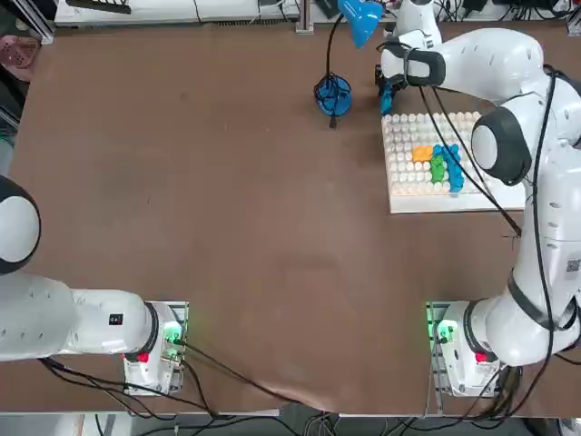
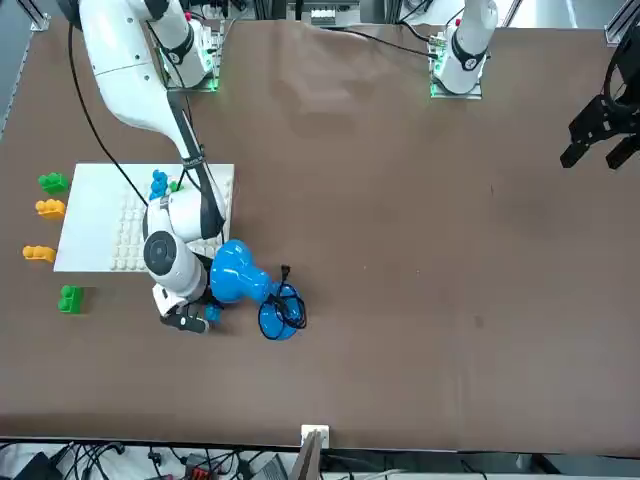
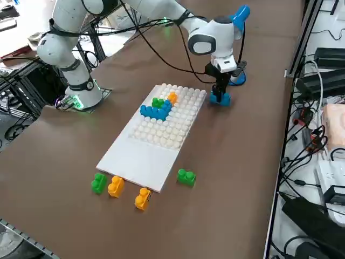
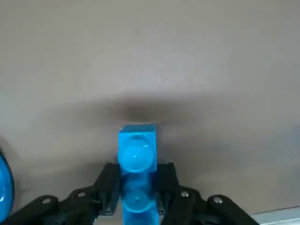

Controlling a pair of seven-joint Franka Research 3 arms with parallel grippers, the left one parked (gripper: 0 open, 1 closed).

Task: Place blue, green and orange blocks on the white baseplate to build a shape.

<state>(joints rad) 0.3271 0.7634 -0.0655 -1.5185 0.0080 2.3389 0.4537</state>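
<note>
blue block (image 4: 137, 164): I see glossy, smooth plastic
white baseplate (image 3: 141, 156): looks like matt studded plastic to me
worktop (image 1: 227, 227): I read it as matt brown
end effector (image 4: 136, 187): black, matt finish

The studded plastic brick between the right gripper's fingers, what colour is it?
Bright blue brick; the right wrist view shows it best.

Right claw (image 4: 137, 192) low, pointing down, fingers closed
</note>
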